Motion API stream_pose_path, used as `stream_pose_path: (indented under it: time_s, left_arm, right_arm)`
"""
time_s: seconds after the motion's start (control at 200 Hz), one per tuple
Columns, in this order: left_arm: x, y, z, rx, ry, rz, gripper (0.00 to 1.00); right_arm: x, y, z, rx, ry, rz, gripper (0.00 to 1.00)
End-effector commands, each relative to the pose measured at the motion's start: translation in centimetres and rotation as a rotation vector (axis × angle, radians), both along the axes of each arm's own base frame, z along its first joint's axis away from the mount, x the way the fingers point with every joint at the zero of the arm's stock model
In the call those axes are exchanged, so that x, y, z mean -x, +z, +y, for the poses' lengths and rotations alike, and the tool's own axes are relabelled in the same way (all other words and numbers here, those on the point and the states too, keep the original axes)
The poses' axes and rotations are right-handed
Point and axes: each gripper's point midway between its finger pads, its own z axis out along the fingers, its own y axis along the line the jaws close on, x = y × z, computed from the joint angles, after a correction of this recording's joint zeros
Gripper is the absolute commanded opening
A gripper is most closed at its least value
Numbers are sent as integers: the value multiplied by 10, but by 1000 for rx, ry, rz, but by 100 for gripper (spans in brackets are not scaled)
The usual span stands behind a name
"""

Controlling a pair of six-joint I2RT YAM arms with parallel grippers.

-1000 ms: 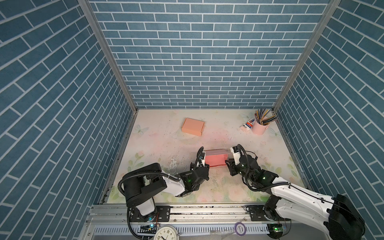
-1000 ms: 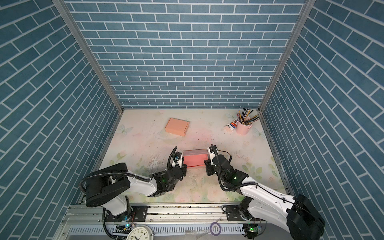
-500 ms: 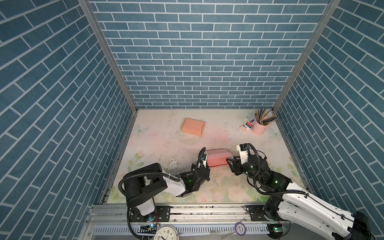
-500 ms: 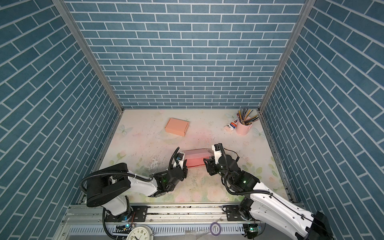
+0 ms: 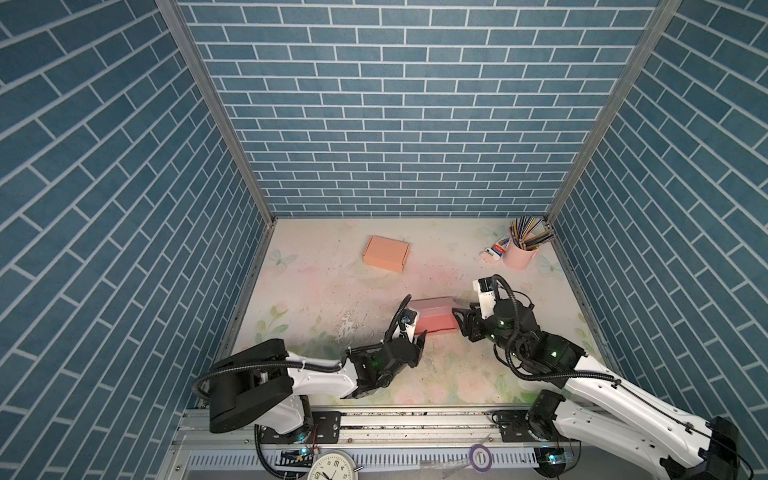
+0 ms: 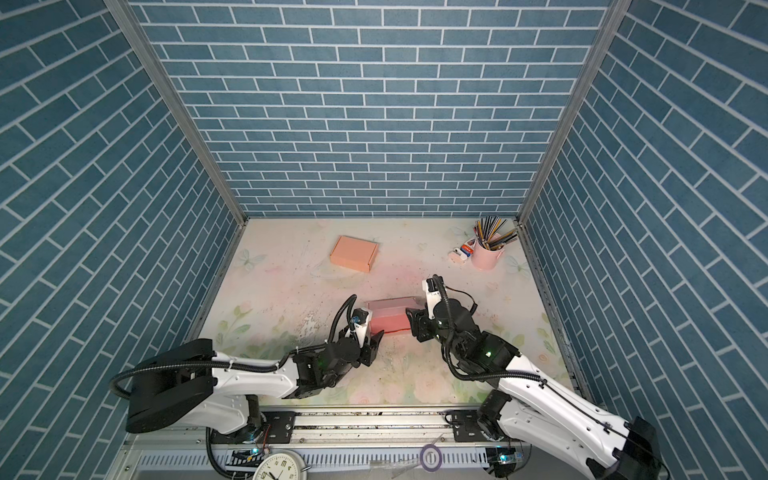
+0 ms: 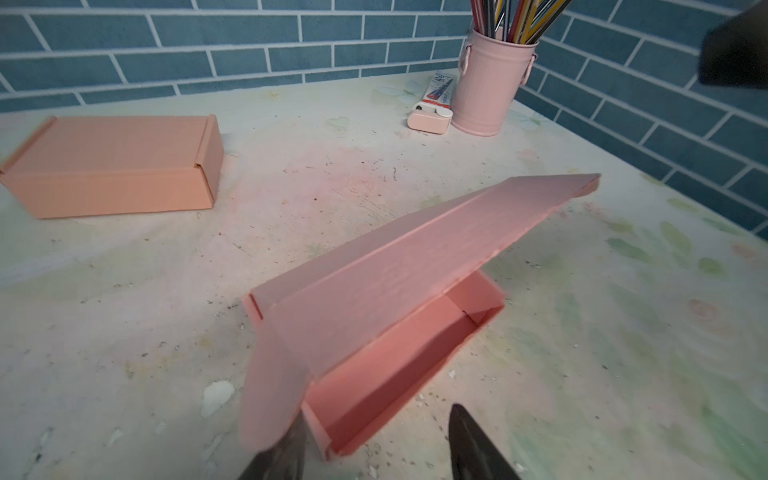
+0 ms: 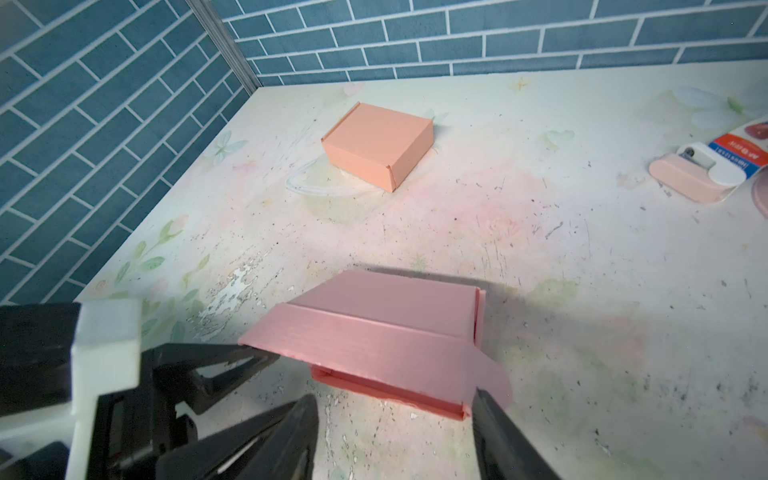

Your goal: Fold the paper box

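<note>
The pink paper box (image 5: 434,318) (image 6: 388,318) sat on the table (image 5: 324,291), well apart from the pink pencil cup (image 5: 517,255) (image 6: 486,257) and, in both top views, nearer the front rail than the cup and to its left. Its lid was not shut: in the left wrist view the box (image 7: 399,266) showed its lid slanted above the open tray, with the inside bare beneath it and a side flap hanging down at the end farthest from the cup. In the right wrist view the box (image 8: 374,332) had its lid drooping over the tray, and a rounded tab hung at one corner. The left hand (image 5: 415,337) (image 6: 372,336) (image 7: 376,415) stood at the box end farther from the cup with its jaws wide; the box end lay between them, and the hanging flap crossed in front of one finger. The right hand (image 5: 459,322) (image 6: 411,320) (image 8: 395,395) stood at the end nearer the cup, also open but raised above that end without clamping it. A closed orange box (image 5: 385,253) (image 6: 354,253) (image 7: 112,166) (image 8: 378,145) lay well to the left of the cup, about as far back as the cup. A small pink-and-white item (image 5: 490,254) (image 7: 430,118) (image 8: 685,178) lay just beside the cup, which held coloured pencils.
</note>
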Motion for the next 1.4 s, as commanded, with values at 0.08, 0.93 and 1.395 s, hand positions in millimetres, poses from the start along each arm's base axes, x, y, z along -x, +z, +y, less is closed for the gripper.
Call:
stream_pose_path:
  time_s: [0.08, 0.93, 1.395]
  left_arm:
    - [34, -4, 4, -59, -109, 205, 74]
    - [-12, 106, 15, 204, -132, 242, 87]
    - [-55, 44, 17, 207, -59, 322, 81]
  right_arm:
    - [-14, 7, 6, 38, 31, 6, 61]
    - [-46, -54, 20, 174, 90, 150, 62]
    - [-34, -86, 8, 193, 65, 218, 60]
